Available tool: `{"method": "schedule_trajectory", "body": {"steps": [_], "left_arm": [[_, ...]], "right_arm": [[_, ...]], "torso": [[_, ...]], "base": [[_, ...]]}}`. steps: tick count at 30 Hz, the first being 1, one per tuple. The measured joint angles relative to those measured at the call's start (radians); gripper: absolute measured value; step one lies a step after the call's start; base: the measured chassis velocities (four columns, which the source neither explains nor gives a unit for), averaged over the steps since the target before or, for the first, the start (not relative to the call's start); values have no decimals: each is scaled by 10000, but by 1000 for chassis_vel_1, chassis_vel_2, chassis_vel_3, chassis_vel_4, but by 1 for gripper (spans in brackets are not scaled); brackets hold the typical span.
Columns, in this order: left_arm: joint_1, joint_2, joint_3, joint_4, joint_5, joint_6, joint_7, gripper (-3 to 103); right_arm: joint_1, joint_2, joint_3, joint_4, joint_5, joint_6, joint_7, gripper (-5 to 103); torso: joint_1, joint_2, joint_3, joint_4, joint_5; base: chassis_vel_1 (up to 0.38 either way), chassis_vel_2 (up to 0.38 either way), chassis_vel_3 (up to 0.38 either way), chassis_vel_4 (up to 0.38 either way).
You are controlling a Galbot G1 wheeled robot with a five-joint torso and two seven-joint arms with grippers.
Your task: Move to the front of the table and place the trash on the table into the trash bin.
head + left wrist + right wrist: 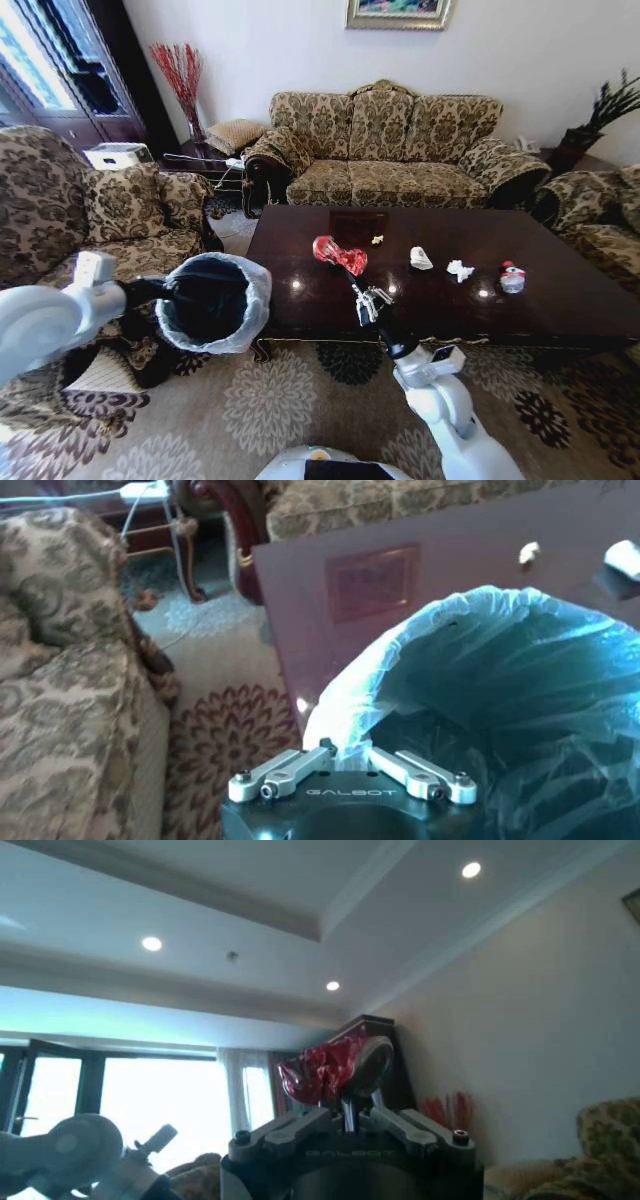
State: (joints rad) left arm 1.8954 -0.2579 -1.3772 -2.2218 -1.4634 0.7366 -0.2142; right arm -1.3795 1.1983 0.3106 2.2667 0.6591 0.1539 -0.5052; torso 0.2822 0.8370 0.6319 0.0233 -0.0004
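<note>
The right end effector (352, 268) is closed on a crumpled red plastic wrapper, holding it up above the near part of the surface (560, 300); in the right wrist view the wrapper (325, 1065) sticks out past the clamped fingers (372, 1057), its long axis running roughly across the line of the arm. The left end effector (345, 761) is clamped on the rim of the trash bin (212, 302), pinching the white bag folded over it, and holds the bin off the rug beside the surface's left end, mouth tilted toward the robot's right. What matters for the drop is that the bin's opening lies to the left of the wrapper and lower, with the surface's corner between them, so the right arm would have to carry the wrapper leftward past that edge. More litter lies farther right on the dark wood: a yellowish scrap (377, 239), a white cup (420, 258), a crumpled tissue (459, 270) and a small red-capped bottle (512, 277), all nearer the right arm.
</note>
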Motion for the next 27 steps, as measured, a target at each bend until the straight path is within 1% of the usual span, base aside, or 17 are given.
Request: {"method": "schedule_trajectory", "body": {"steps": [2, 4, 5, 8, 9, 11, 12, 14, 16, 17, 18, 19, 21, 23, 26, 27], "left_arm": [[-528, 500, 222, -199, -349, 7, -220, 0], [-805, 888, 310, -510, -692, 7, -425, 0], [-805, 888, 310, -510, -692, 7, -425, 0], [-1172, 1294, 363, -1152, -1510, 11, -885, 0], [-1172, 1294, 363, -1152, -1510, 11, -885, 0], [-1316, 1531, 477, -1281, -1680, 9, -946, 0], [-1331, 1651, 547, -1278, -1700, 9, -951, 0], [-1330, 1659, 560, -1296, -1700, 10, -953, 0], [-1299, 1587, 563, -1396, -1698, 11, -945, 0], [-1291, 1538, 553, -1427, -1694, 10, -931, 0], [-1291, 1538, 553, -1427, -1694, 10, -931, 0], [-1290, 1515, 545, -1428, -1688, 9, -932, 0], [-1286, 1492, 535, -1408, -1664, 9, -933, 0], [-1286, 1489, 534, -1393, -1654, 9, -932, 0], [-1285, 1450, 530, -1409, -1607, 2, -931, 0], [-1285, 1450, 530, -1409, -1607, 2, -931, 0]], "right_arm": [[279, -176, -309, 248, 89, -310, -65, 1], [605, -285, -666, 262, -63, -476, -55, 1], [605, -285, -666, 262, -63, -476, -55, 1], [935, -372, -1265, 63, -454, -550, -42, 1], [935, -372, -1265, 63, -454, -550, -42, 1], [970, -324, -1456, -12, -775, -571, -37, 1], [947, -244, -1574, -67, -1040, -579, -4, 1], [954, -215, -1650, -109, -1134, -581, 25, 1], [1029, -137, -2037, -263, -1429, -588, 172, 1], [1069, -91, -2257, -328, -1558, -598, 209, 1], [1069, -91, -2257, -328, -1558, -598, 209, 1], [1085, -61, -2343, -345, -1638, -613, 216, -2], [1106, 6, -2501, -335, -1775, -668, 210, 8], [1107, 11, -2530, -306, -1790, -690, 209, 8], [1098, -34, -2486, -224, -1794, -713, 209, 24], [1098, -34, -2486, -224, -1794, -713, 209, 24]], "torso": [[0, 0, 0, -1, 7], [0, 0, 0, -2, 11], [0, 0, 0, -2, 11], [1, 0, 0, 4, 6], [1, 0, 0, 4, 6], [0, 0, 0, 3, 5], [0, 0, 0, -5, 5], [0, 0, 0, -5, 5], [1, 0, 0, 4, 3], [1, 0, 0, 5, 2], [1, 0, 0, 5, 2], [0, 0, 0, 4, 2], [0, 0, -1, 2, 3], [0, 0, -1, 2, 3], [0, 0, 0, 0, 3], [0, 0, 0, 0, 3]], "base": [[0, 0, 0, 0], [0, 0, 0, 0], [0, 0, 0, 0], [0, 0, 0, 0], [0, 0, 0, 0], [0, 0, 0, 0], [0, 0, 0, 0], [0, 0, 0, 0], [0, 0, 0, 0], [0, 0, 0, 0], [0, 0, 0, 0], [0, 0, 0, 0], [0, 0, 0, 0], [0, 0, 0, 0], [0, 0, 0, 0], [0, 0, 0, 0]]}}
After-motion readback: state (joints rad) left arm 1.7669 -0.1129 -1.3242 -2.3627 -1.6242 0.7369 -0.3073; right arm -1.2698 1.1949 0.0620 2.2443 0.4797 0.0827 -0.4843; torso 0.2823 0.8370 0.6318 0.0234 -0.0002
